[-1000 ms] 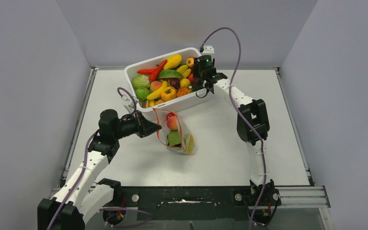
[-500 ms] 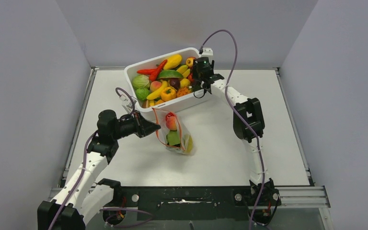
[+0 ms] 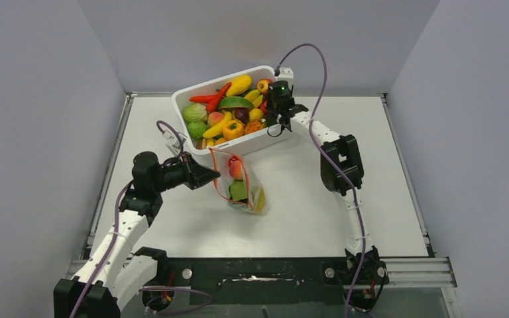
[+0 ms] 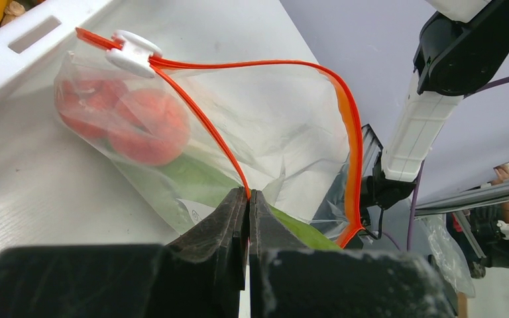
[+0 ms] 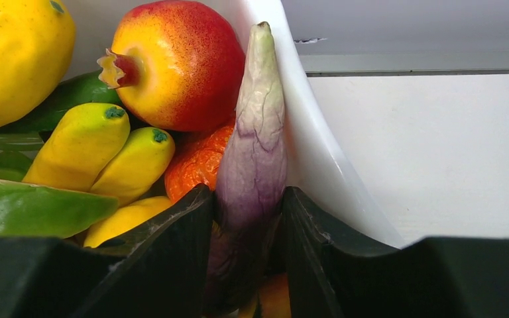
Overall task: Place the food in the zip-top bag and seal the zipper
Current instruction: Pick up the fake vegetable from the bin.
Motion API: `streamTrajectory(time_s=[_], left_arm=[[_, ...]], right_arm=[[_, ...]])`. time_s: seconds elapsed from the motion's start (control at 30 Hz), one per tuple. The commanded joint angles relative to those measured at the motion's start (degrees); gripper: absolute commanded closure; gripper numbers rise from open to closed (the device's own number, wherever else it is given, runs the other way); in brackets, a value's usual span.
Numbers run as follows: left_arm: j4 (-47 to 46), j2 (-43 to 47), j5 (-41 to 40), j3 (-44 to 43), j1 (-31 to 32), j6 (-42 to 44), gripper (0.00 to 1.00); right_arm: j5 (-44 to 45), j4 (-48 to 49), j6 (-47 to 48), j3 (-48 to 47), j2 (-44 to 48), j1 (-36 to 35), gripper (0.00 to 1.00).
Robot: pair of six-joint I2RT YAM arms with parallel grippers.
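Observation:
The clear zip-top bag [image 3: 244,189] hangs from my left gripper in front of the white tub, its mouth open, with a red fruit [image 4: 147,126], a green leaf and a yellow piece inside. My left gripper [image 4: 248,193] is shut on the bag's red-orange zipper strip [image 4: 205,129], whose white slider [image 4: 132,48] sits at the far end. My right gripper [image 5: 248,199] reaches into the tub's right side and is shut on a long purple-and-pale toy vegetable [image 5: 255,139]. In the top view it [image 3: 275,109] is at the tub's right rim.
The white tub [image 3: 252,140] at the back holds several toy fruits and vegetables: a red-yellow pomegranate [image 5: 172,63], yellow bananas [image 5: 106,149], an orange piece, green leaves. The tub wall [image 5: 315,152] is right beside my right finger.
My right gripper has edged slightly left, further into the tub's right corner. The left gripper has shifted slightly left, the bag with it.

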State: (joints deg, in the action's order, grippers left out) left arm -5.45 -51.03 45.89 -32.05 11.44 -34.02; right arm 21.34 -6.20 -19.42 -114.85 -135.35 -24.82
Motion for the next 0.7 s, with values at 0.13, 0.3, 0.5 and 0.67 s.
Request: streamTrajectory(time_s=[0.13, 0.3, 0.5, 0.67], left_arm=[[-6.0, 0.8, 2.5, 0.1, -1.6, -1.2, 1.00], [-5.8, 0.7, 1.6, 0.1, -1.8, -1.2, 1.00], [-6.4, -0.2, 0.0, 0.1, -1.7, -1.5, 1.00], [-6.7, -1.7, -0.3, -0.8, -1.6, -2.7, 1.00]], right_arm=[[-1.7, 7.1, 1.8, 2.6, 4.5, 0.6, 0.78], [-3.9, 7.4, 3.0, 3.7, 7.4, 0.6, 0.78], [-5.6, 6.2, 4.7, 4.6, 11.9, 0.5, 0.78], [-5.8, 5.4, 6.0, 7.6, 17.3, 0.5, 0.79]])
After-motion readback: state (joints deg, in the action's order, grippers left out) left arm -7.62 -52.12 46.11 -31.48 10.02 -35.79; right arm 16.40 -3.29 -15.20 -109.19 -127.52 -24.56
